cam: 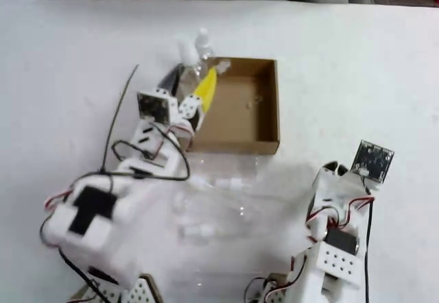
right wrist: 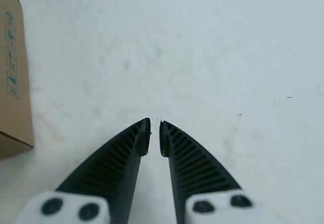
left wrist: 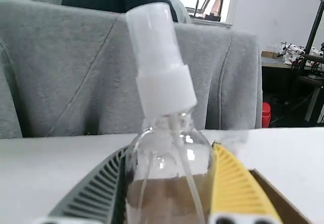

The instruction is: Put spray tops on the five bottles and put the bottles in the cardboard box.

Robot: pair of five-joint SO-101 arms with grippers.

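Clamping a clear bottle (left wrist: 157, 153) in the left gripper (left wrist: 170, 150), with the gray finger (left wrist: 101, 188) on one side and the yellow finger (left wrist: 235, 183) on the other, at the far-left corner of the box (cam: 236, 114). Not showing whether over the box's wall or just outside it. Holding it roughly upright, with a white spray top (left wrist: 159, 67) on its neck and the top's tube running down inside the glass.

Hanging the right gripper (right wrist: 154, 133) over bare table (right wrist: 212, 46) to the right of the box, black fingertips all but meeting, clenched on nothing.

Leaving several spare bottles (cam: 226, 210) lying on the box's near side, between it and the arms. Being clear and hard to make out, with small white pieces (cam: 233, 182) among them. Trailing black cables (cam: 116, 118) across the table left of the box, beside the left arm (cam: 103, 214). Backing onto gray seat backs (left wrist: 61, 82) beyond the box's far side.
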